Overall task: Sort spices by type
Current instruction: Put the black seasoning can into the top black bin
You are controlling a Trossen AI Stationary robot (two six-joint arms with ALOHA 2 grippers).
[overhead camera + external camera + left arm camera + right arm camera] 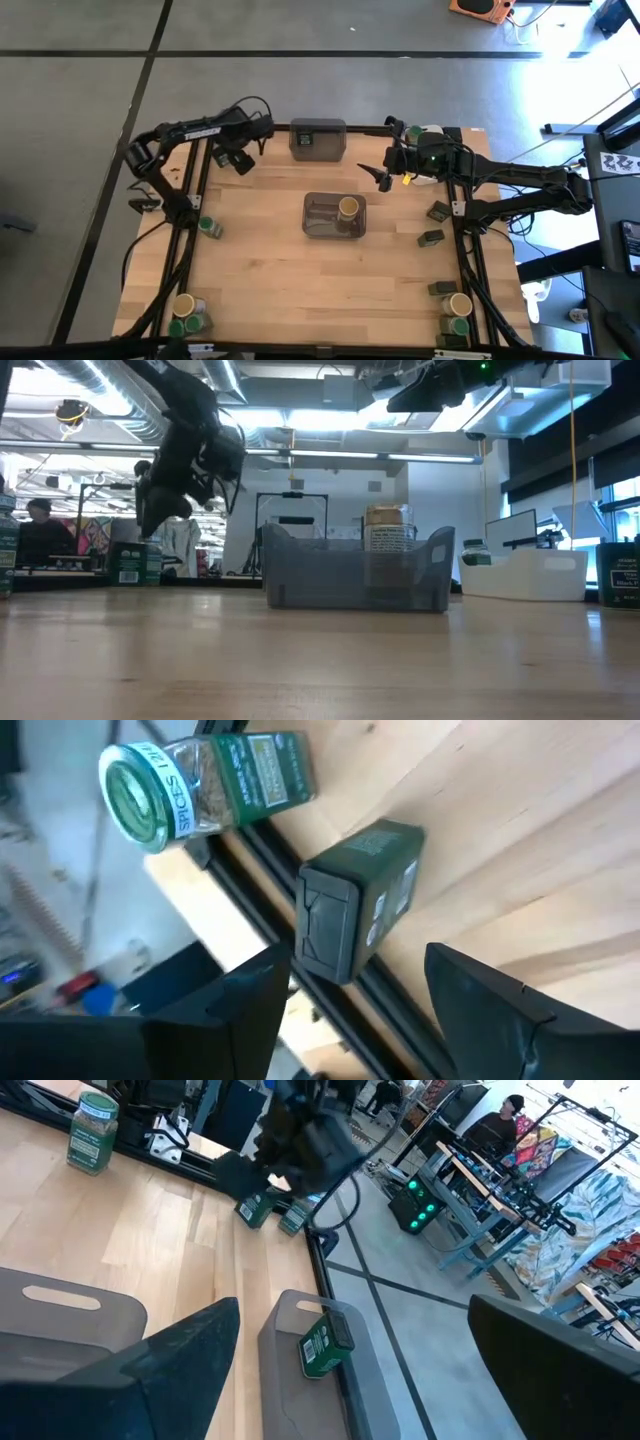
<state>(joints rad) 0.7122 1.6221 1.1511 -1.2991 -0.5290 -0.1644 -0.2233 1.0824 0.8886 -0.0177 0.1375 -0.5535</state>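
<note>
Across pale wooden table (270, 260): grey bin (334, 216) at centre with a tan-lidded jar (348, 207); green-lidded jars (208, 228) and dark tins (431, 238) scattered along edges and corners. Beyond, grey floor (300, 30), workbenches, a seated person (497, 1120). Left gripper (240, 160) at far-left corner, fingers apart, holding nothing. Right gripper (380, 176) near far edge, spread wide, empty.

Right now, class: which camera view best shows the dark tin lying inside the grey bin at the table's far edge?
The right wrist view: it looks down into the bin, showing the tin and its label. The high view shows the bin small, contents indistinct. The low and left wrist views do not show it clearly.
</note>
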